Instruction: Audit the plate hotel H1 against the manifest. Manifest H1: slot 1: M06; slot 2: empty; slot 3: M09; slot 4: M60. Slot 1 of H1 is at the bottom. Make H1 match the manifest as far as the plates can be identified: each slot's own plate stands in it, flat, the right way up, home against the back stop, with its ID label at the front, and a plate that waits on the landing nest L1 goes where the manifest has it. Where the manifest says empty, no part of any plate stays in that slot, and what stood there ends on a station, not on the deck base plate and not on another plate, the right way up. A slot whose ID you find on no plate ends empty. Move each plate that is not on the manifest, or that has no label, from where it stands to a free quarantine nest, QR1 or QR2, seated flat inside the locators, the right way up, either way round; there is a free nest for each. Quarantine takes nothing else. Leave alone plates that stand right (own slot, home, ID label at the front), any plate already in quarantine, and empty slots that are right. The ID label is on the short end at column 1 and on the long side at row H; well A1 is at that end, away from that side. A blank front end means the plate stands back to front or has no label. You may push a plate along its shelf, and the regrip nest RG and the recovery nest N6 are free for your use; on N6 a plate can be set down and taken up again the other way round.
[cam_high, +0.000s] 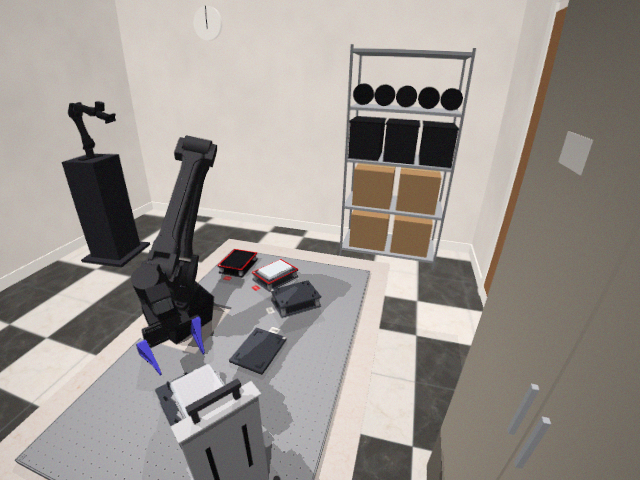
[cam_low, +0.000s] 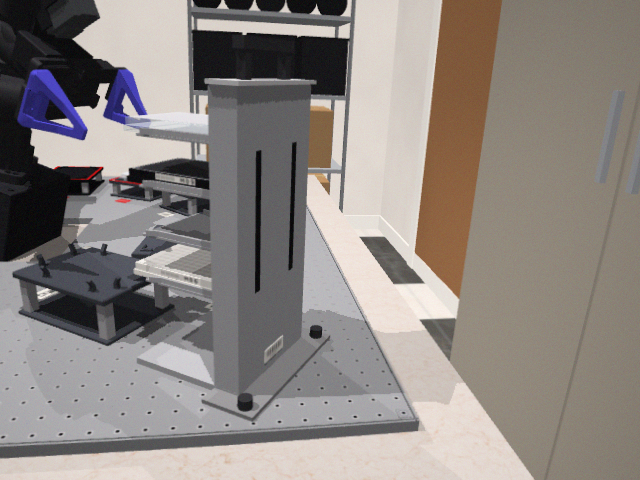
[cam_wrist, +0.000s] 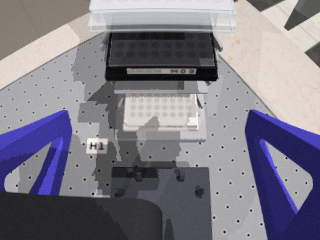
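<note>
The grey hotel H1 (cam_low: 262, 232) stands at the near end of the deck, its open front facing my arm. A pale, translucent plate (cam_low: 168, 124) lies on the top shelf; its front end (cam_wrist: 162, 23) shows no label. Below it a black plate (cam_wrist: 162, 54) shows a label strip on its front end. The shelf under that one (cam_low: 180, 227) looks bare. A white plate (cam_wrist: 162, 110) lies on the bottom shelf and sticks out forward. My gripper (cam_low: 85, 103) is open and empty, level with the top plate and just in front of it, fingers apart from it.
A dark nest with locator pins (cam_low: 77, 273) stands under my gripper. Farther off are two red-edged nests, one bare (cam_high: 237, 259) and one holding a white plate (cam_high: 275, 270), a raised dark nest (cam_high: 295, 297) and a flat dark nest (cam_high: 257, 349).
</note>
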